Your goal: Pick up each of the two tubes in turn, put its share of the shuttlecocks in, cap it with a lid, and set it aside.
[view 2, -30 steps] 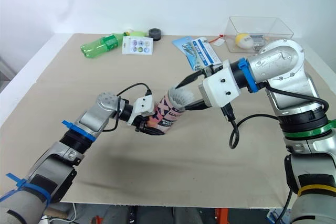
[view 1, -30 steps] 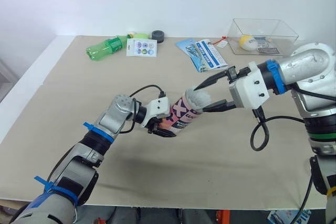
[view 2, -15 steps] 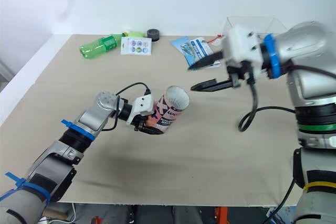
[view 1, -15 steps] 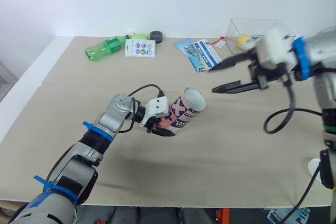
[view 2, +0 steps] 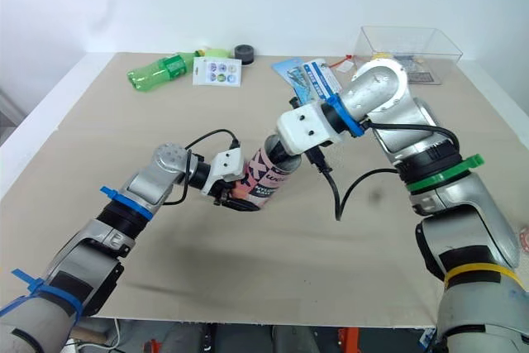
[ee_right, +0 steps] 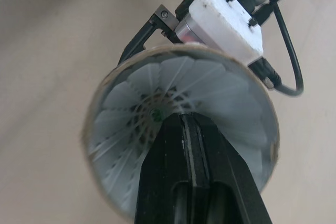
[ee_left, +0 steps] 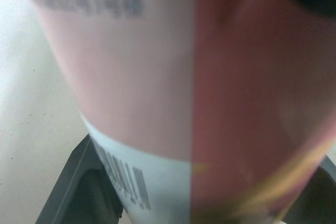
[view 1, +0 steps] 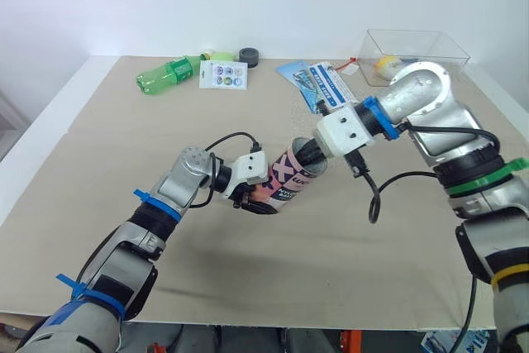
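1. Currently, the shuttlecock tube (view 1: 291, 178) is gripped near its base by the left gripper (view 1: 256, 196), whose jaws are closed on it. The tube is held tilted at the middle of the table (view 1: 124, 146), with its open mouth turned toward the right arm.
2. The right gripper (ee_right: 182, 121) is positioned at the tube's mouth, with its two fingers pressed together and their tips inside the opening.
3. White shuttlecock feathers (ee_right: 215, 95) are seen inside the tube, around the fingertips.
4. Along the table's far edge are placed a green bottle (view 1: 165, 74), a sticker card (view 1: 223, 74), a black tape roll (view 1: 249, 56), blue leaflets (view 1: 318, 84) and a clear plastic box (view 1: 430, 43).
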{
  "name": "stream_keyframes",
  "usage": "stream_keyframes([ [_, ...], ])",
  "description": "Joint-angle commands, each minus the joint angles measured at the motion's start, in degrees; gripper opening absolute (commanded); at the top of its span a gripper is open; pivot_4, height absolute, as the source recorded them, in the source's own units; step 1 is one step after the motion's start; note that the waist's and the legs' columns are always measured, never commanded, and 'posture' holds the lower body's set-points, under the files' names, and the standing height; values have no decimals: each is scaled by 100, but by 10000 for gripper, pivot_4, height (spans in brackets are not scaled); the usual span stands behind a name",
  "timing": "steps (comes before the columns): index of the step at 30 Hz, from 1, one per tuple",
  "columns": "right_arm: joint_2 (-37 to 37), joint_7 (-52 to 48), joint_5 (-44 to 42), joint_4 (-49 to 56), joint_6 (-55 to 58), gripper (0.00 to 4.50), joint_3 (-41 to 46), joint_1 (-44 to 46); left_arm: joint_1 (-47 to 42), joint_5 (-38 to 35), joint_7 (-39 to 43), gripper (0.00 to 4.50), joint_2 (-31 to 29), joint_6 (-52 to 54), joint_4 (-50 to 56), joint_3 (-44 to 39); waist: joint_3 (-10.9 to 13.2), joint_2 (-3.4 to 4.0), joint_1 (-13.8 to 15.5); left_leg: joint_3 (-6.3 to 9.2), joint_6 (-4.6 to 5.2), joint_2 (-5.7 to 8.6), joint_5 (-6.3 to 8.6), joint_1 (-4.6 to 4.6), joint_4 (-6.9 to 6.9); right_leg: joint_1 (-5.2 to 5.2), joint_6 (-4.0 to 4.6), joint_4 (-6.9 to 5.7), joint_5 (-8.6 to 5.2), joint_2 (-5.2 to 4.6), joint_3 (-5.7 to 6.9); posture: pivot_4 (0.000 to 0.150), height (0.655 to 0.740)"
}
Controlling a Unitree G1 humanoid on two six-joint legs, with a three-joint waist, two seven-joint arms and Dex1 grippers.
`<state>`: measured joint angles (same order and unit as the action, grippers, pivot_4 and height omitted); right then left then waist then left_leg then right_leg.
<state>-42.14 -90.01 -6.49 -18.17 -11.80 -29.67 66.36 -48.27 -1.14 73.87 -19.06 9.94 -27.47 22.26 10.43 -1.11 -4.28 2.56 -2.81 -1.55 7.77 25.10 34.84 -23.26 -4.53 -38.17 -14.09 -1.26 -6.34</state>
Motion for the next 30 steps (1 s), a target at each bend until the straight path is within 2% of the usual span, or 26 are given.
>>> stream_keyframes([
  [1, 165, -249, 5, 56, -164, 652, -174, 322, -21, 122, -67, 27784, -47, 35, -65, 21, 0, 0, -1, 0, 0, 0, 0, 0, 0, 0, 0, 0, 0, 0, 0, 1500, 7400],
  [7, 239, -249, -21, 29, -313, 652, -721, 424, -27, 125, -106, 27784, -16, 31, -91, -1, 0, 0, -1, 1, 0, -3, 0, -2, 0, 0, 8, -1, -2, 3, 0, 1500, 7400],
  [14, 234, -249, -162, -110, -449, 652, -760, 620, 22, 131, -123, 27784, -26, 17, -80, -5, 0, 0, -1, 1, 0, -3, 0, -2, 0, 0, 12, -2, -3, 4, 0, 1500, 7400],
  [19, -105, -249, -945, 207, 90, 652, -597, 790, 40, 133, -131, 27784, -26, -28, -137, -16, 0, 0, 0, 1, 0, -3, 0, -1, 0, -1, 12, -2, -3, 3, 0, 1500, 7400],
  [23, -464, -249, -1465, 245, -12, 652, -395, 893, 65, 137, -109, 27784, -38, -55, -145, -3, 1, 0, 1, 2, 0, -3, 0, -1, -2, -1, 14, -1, -5, 2, 0, 1500, 7400],
  [30, -1102, -249, -1710, 268, 172, 652, 113, 794, 91, 147, -79, 27784, -71, -88, -154, 5, 1, 0, 2, 0, 0, -2, 0, -1, -2, -2, 25, -1, -12, 0, 0, 1500, 7400],
])
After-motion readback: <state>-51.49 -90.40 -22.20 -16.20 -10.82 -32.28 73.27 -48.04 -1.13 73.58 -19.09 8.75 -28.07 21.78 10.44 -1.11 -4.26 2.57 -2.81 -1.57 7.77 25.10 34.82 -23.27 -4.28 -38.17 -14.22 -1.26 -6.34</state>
